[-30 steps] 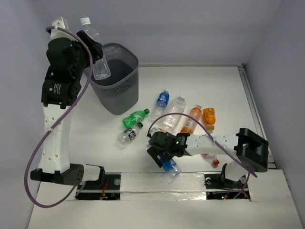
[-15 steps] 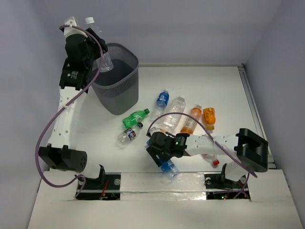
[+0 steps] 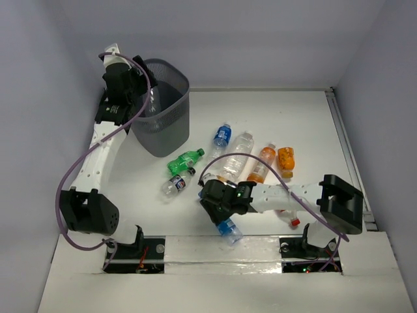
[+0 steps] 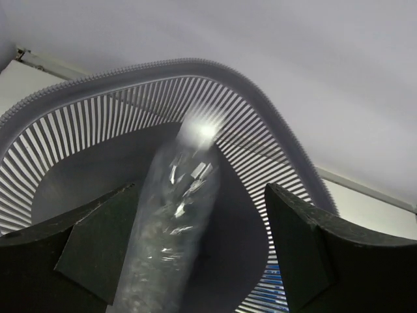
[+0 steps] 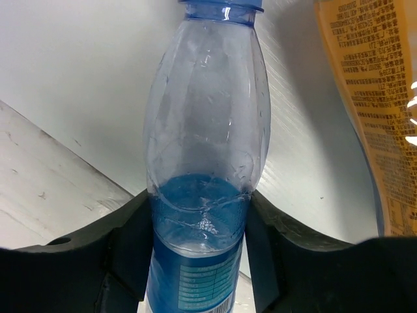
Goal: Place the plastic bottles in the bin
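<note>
The dark grey mesh bin [image 3: 163,127] stands at the back left. My left gripper [image 3: 137,85] hovers over its near-left rim, jaws wide open. A clear bottle [image 4: 172,222], motion-blurred, hangs between the open fingers above the bin's inside [image 4: 260,104] and shows faintly in the top view [image 3: 151,98]. My right gripper [image 3: 220,212] is shut on a clear bottle with a blue label [image 5: 199,195], held near the table's front edge [image 3: 228,229]. Several bottles lie mid-table: blue-labelled [image 3: 222,135], large clear [image 3: 238,151], orange [image 3: 262,162], crushed orange [image 3: 285,161], green [image 3: 184,160], dark-labelled [image 3: 177,182].
A red cap [image 3: 294,222] shows under the right forearm. An orange label [image 5: 358,98] lies close to the right of the held bottle. The white front ledge [image 5: 45,195] is just beside the right gripper. Walls enclose the table.
My left arm swung right and down to the bin's rim; its jaws opened and the clear bottle is dropping into the bin. My right gripper shifted slightly left with its bottle.
</note>
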